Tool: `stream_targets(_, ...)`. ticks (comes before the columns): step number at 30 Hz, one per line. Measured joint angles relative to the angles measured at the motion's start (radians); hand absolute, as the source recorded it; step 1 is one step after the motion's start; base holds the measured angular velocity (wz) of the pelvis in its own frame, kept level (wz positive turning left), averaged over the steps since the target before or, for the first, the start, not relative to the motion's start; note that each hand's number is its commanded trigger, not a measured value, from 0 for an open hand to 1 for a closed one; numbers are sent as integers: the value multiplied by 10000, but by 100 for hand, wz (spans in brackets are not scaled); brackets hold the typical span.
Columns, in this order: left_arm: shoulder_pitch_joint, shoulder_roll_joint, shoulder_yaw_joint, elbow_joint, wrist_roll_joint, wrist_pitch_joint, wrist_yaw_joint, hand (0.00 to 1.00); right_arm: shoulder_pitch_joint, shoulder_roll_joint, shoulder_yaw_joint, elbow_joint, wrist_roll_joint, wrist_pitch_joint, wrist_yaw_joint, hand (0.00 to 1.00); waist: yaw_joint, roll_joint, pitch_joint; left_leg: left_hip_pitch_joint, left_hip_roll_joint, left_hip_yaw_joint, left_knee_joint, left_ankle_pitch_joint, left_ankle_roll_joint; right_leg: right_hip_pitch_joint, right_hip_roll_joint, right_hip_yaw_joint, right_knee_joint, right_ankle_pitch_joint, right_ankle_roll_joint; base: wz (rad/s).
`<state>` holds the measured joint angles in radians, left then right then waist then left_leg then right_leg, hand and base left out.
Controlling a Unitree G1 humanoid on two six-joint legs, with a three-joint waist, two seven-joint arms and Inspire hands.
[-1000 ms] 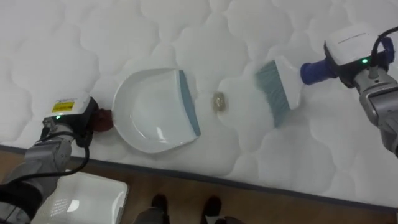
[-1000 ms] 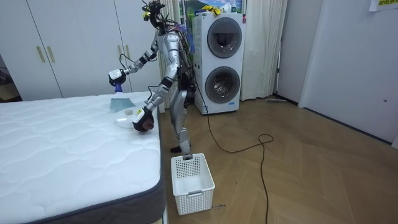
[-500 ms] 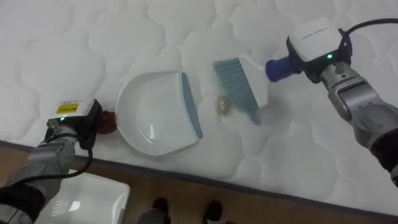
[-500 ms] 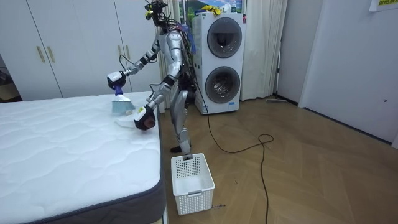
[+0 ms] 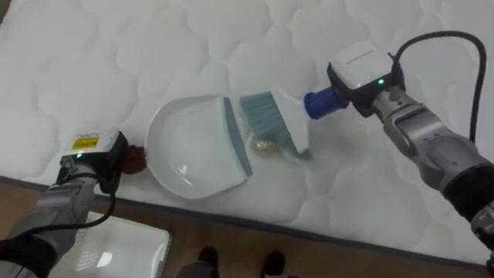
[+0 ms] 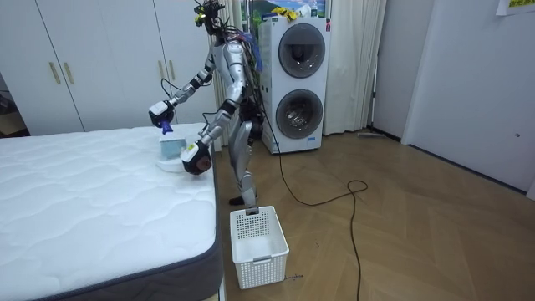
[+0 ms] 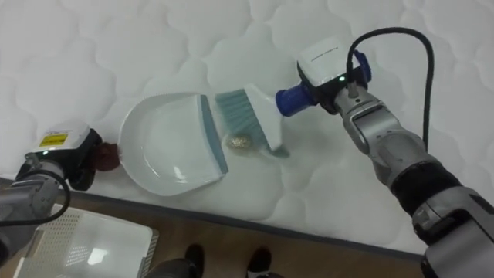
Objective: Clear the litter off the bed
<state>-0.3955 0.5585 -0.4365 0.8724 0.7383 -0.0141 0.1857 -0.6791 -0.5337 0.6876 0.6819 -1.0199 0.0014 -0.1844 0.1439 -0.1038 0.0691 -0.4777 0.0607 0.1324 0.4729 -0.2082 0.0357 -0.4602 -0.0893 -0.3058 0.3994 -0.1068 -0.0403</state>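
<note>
The left robot hand (image 5: 91, 157) sat behind its own casing, so how it met the dark red handle (image 5: 136, 157) of the dustpan (image 5: 189, 150) could not be told. The right robot hand (image 5: 364, 76) likewise covered the end of the blue handle (image 5: 320, 102) of the brush (image 5: 287, 127). The scrap (image 5: 265, 144) under the bristles (image 5: 261, 114) was too small to identify. The white basket (image 5: 123, 245) was cut off by the lower edge.

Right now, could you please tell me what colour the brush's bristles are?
The bristles are a muted teal, clearest in the left eye view.
</note>
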Motion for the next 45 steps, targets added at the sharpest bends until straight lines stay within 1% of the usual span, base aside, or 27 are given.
stream_targets(7,50,-126,-2,-4,6,70,-3,100,197,-1,-1,-45,90,28,558,100,30,130,-80,13,-5,-12,-2,1,2,2,4,49,11,0,0,0)
stream_targets(9,54,-164,-1,-4,9,82,-3,100,381,0,-1,-49,503,111,606,100,59,148,-90,13,-5,-9,-49,1,2,-9,5,46,18,0,0,0)
stream_targets(12,54,-169,2,-11,9,84,-5,100,573,0,-6,-57,985,132,675,100,58,159,-98,8,-5,-10,-69,1,2,-19,0,28,39,0,0,0)
stream_targets(16,55,-170,2,-142,106,136,-30,100,703,24,-10,-49,1423,169,743,100,49,164,-101,8,-17,-16,-76,2,3,-21,-78,35,62,0,0,0)
stream_targets(19,51,-174,0,-170,87,147,-29,100,712,189,-10,81,2268,208,757,100,11,171,-105,15,-40,-27,-77,14,23,-11,-103,17,73,0,0,1)
stream_targets(21,53,-237,-10,-120,67,145,-29,100,737,380,-10,550,2964,217,793,100,11,175,-103,82,-57,12,-70,23,36,39,-132,18,114,0,1,2)
stream_targets(25,54,-362,-7,-11,67,277,-29,100,810,505,-37,709,3282,228,1168,100,-32,207,-93,113,-79,-15,-83,30,49,68,-130,17,127,0,2,0)
stream_targets(26,54,-397,-7,46,62,302,-29,100,810,586,-60,818,3348,229,1238,100,-42,232,-98,123,-79,-12,-82,32,51,70,-133,21,140,0,1,0)
stream_targets(28,54,-447,-7,117,-23,298,-29,100,810,601,-62,891,3541,228,1379,100,-37,310,-91,131,-82,-6,-81,41,61,72,-138,23,152,0,1,0)
stream_targets(30,54,-522,-4,138,-79,297,-30,100,813,605,-65,899,3644,224,1554,100,-38,442,-77,130,-84,9,-80,45,66,67,-145,27,150,0,1,0)
stream_targets(33,43,-611,11,136,-73,295,-33,100,816,646,-121,900,3717,214,1767,100,-27,553,-81,127,-75,16,-93,46,64,44,-155,38,158,-1,1,0)
stream_targets(35,11,-610,36,136,-17,293,-61,100,815,655,-144,894,4018,202,1836,100,-19,553,-82,109,-62,18,-109,50,57,16,-152,39,158,-2,-1,0)
stream_targets(38,-34,-610,72,135,0,248,-67,100,814,700,-429,886,4294,127,1886,100,-18,551,-82,80,-64,25,-138,53,52,-29,-153,48,156,-2,-1,0)
stream_targets(41,-53,-610,79,133,-2,126,-67,100,802,739,-585,884,4342,86,1884,100,-20,546,-84,91,-70,26,-151,53,53,-30,-168,28,157,-2,-1,0)
stream_targets(45,-53,-610,104,133,-3,100,-67,100,802,851,-773,884,4341,71,1888,100,-35,529,-78,92,-77,26,-162,53,53,-30,-175,22,153,-3,0,0)
